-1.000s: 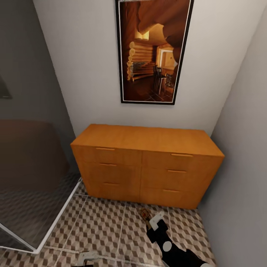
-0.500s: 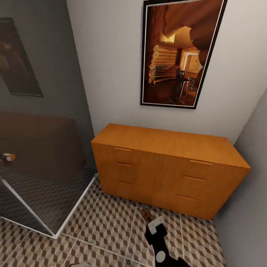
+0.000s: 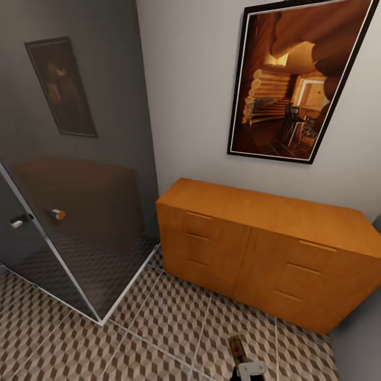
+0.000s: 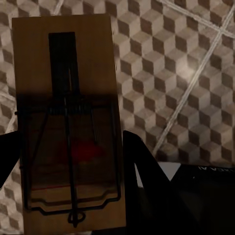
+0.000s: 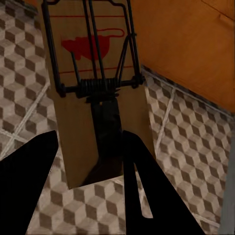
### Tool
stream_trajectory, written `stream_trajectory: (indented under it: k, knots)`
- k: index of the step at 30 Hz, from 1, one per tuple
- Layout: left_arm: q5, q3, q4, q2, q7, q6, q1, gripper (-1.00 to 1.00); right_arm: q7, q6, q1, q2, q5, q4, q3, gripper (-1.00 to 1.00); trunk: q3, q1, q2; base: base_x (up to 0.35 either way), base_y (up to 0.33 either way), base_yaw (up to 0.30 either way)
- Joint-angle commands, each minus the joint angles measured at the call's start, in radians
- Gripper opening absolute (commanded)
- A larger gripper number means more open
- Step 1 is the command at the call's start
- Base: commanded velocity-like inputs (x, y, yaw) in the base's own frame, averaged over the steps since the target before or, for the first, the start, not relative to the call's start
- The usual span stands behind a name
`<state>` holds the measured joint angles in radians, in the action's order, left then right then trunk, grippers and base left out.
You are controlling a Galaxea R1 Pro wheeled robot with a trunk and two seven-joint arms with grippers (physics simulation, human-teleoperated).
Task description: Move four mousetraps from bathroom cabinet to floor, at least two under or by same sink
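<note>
My right gripper [image 3: 242, 361] shows at the bottom edge of the head view, shut on a mousetrap [image 3: 236, 346] that it holds above the bathroom floor [image 3: 159, 328], in front of the cabinet [image 3: 264, 233]. In the right wrist view the tan mousetrap [image 5: 93, 73] with its red mouse print sits between the dark fingers [image 5: 29, 171] of the right gripper [image 5: 90, 142], with the cabinet [image 5: 196, 44] beyond it. In the left wrist view my left gripper [image 4: 68, 142] is shut on another mousetrap [image 4: 68, 98] over the floor [image 4: 171, 58]. The cabinet's drawers are shut. The sink is out of view.
A glass shower enclosure [image 3: 79, 222] with a white frame and a round knob [image 3: 57, 214] takes up the left side. A framed picture [image 3: 296, 79] hangs above the cabinet. A grey wall [image 3: 360, 338] closes in at the right of the cabinet.
The head view has swung left, so the cabinet and picture sit further right and more of the shower glass shows. The right gripper with its mousetrap now sits lower in the picture.
</note>
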<state>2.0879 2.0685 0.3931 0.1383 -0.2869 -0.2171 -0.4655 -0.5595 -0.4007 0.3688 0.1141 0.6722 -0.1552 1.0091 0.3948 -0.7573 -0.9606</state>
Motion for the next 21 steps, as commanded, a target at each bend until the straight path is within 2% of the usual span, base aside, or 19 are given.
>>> stream_trajectory:
  k: [1,6,15,21]
  knots:
    - [0.005,0.009,0.005,0.001,-0.005,-0.007,-0.002,-1.00,-0.004,-0.008,0.000,0.000,0.029,0.002,0.010,-1.00,-0.003,0.004,0.006,0.000,0.000,0.285]
    - [0.006,0.009,0.004,0.002,-0.005,-0.007,0.002,-1.00,-0.003,-0.014,0.000,0.002,0.059,0.006,0.011,-1.00,-0.022,0.023,0.041,0.000,0.000,0.285]
    - [0.011,0.008,-0.001,0.003,-0.006,-0.007,0.011,-1.00,-0.002,-0.015,-0.001,0.001,0.064,0.006,0.011,-1.00,-0.055,0.057,0.104,0.000,0.000,0.285]
    - [0.029,0.008,-0.002,0.003,-0.006,-0.007,0.011,-1.00,-0.001,-0.015,-0.001,0.001,0.064,0.006,0.011,-1.00,-0.078,0.080,0.146,0.000,0.000,0.285]
